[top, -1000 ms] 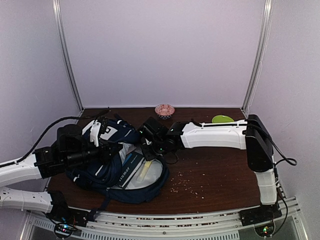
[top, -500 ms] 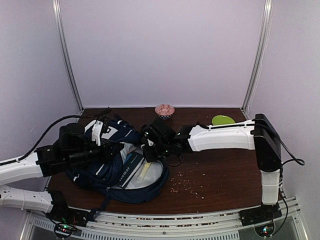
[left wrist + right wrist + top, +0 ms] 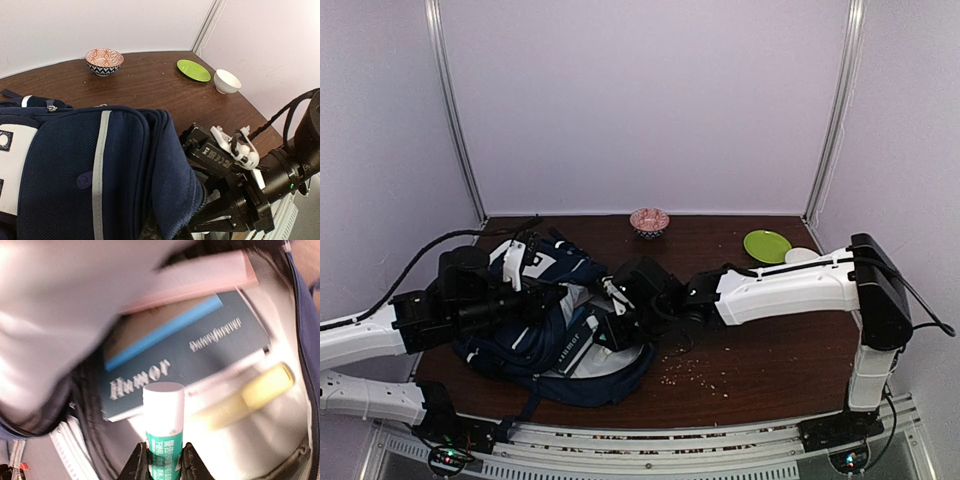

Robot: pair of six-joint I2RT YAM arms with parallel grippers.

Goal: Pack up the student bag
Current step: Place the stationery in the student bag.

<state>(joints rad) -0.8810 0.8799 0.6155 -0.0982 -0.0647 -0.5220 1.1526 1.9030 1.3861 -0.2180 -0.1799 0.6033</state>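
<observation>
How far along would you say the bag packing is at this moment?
Already inside the open student bag: a blue Humor book, a pink book and a yellow highlighter. In hand: the right gripper pinches a glue stick over the opening. Remaining: dropping it in; closing the bag too, probably.

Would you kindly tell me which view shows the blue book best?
The right wrist view: the book lies large inside the bag, its title readable. The top view shows only a small part of it; in the left wrist view the bag hides it.

Overhead cam; wrist cams near bag [image 3: 570, 268]
</observation>
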